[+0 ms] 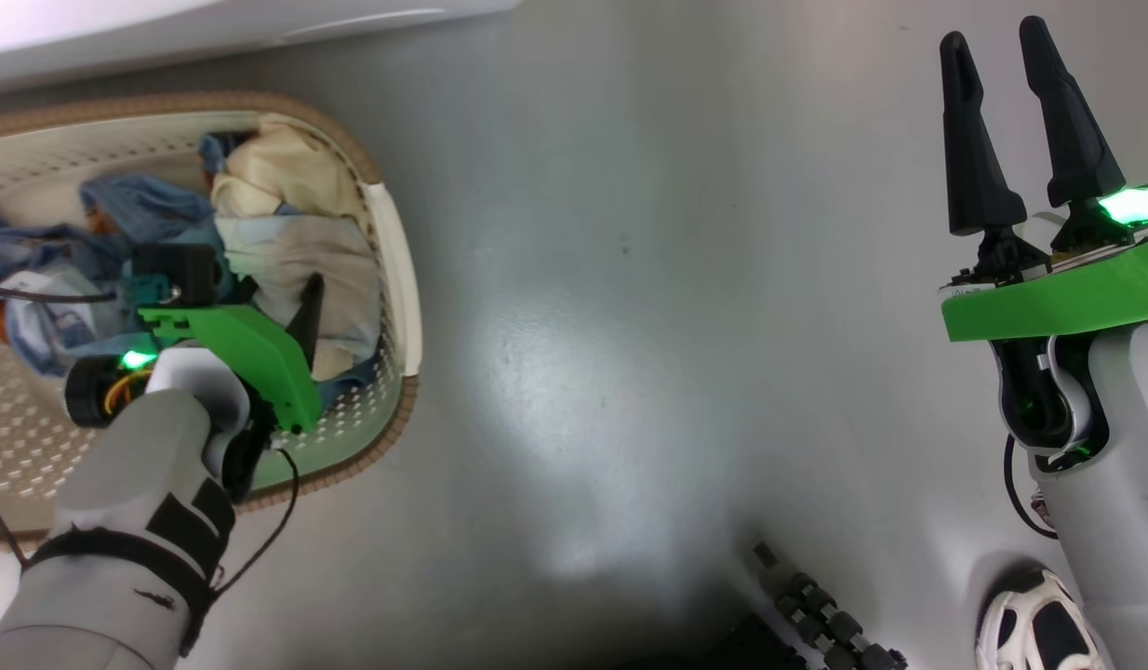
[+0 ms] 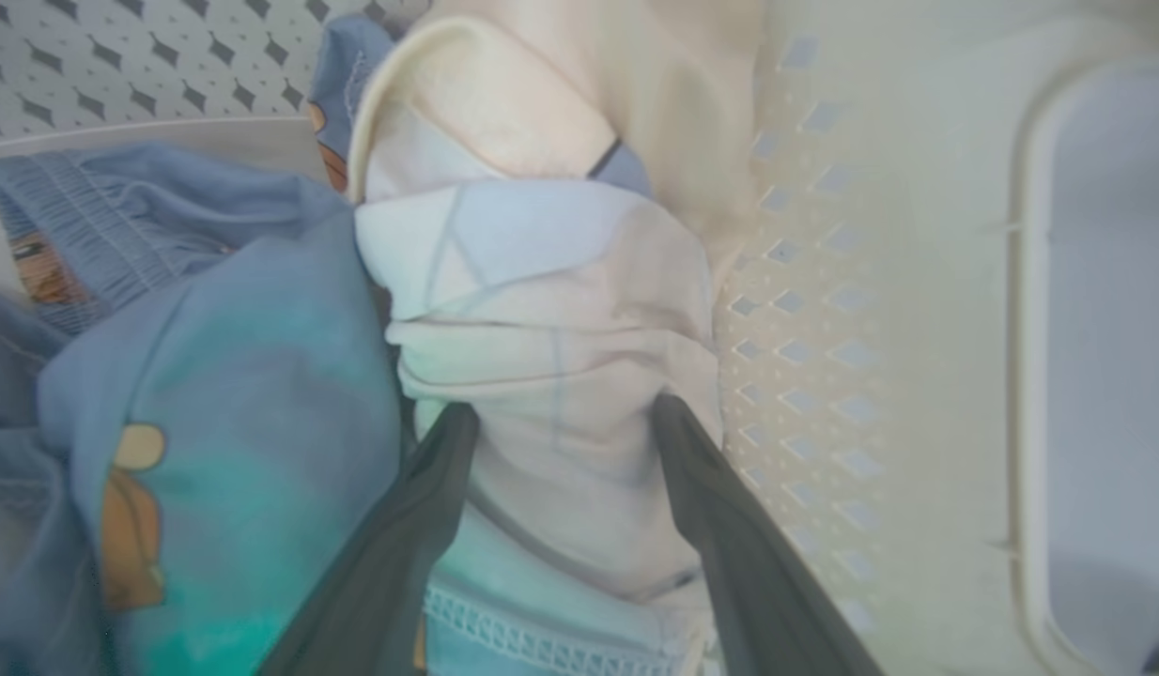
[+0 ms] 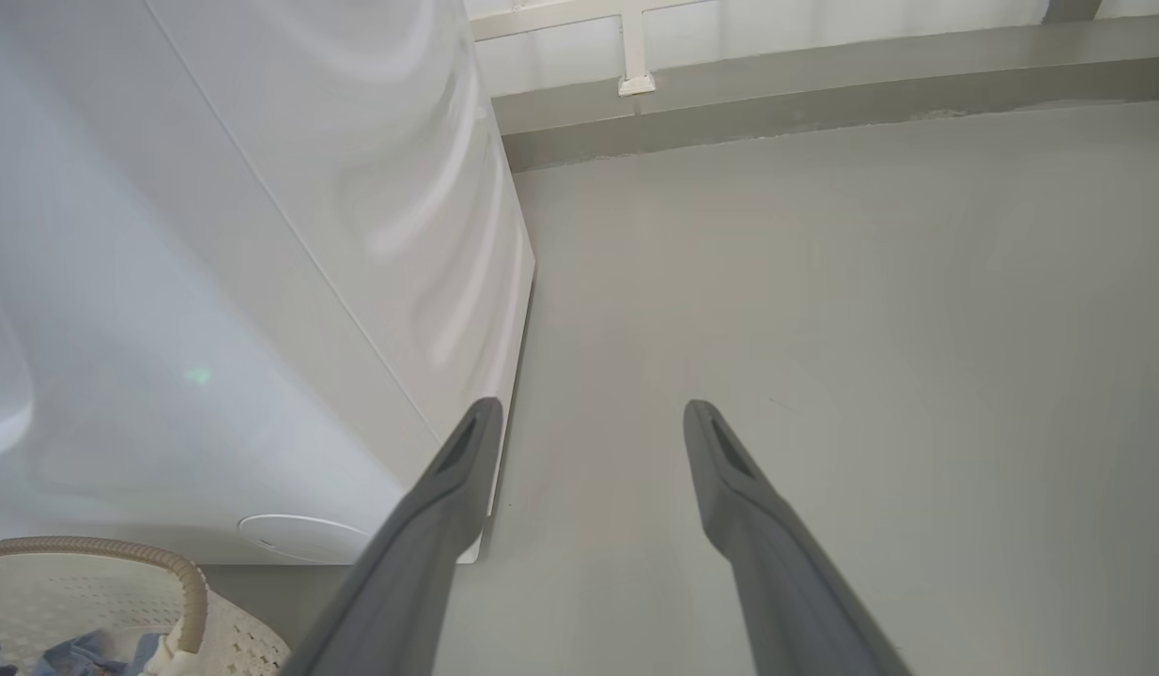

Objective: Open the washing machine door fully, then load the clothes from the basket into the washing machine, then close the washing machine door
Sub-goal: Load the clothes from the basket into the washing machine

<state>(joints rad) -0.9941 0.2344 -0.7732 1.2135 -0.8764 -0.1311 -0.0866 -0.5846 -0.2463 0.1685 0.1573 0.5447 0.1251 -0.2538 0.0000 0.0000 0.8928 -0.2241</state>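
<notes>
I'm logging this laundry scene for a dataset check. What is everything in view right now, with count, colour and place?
basket: one, cream-white with brown rim, on the floor near the washing machine
light blue garment: at least one, blue with orange prints, in the basket
cream-white cloth: one, pale blue stripes, in the basket by its perforated wall
washing machine: one, white, beyond the basket
floor: one, grey
shoe: one, white and black, lower right of the head view
left end effector: one, dark fingers, open, astride the cream-white cloth
right end effector: one, dark fingers, open, over the floor, holding nothing
</notes>
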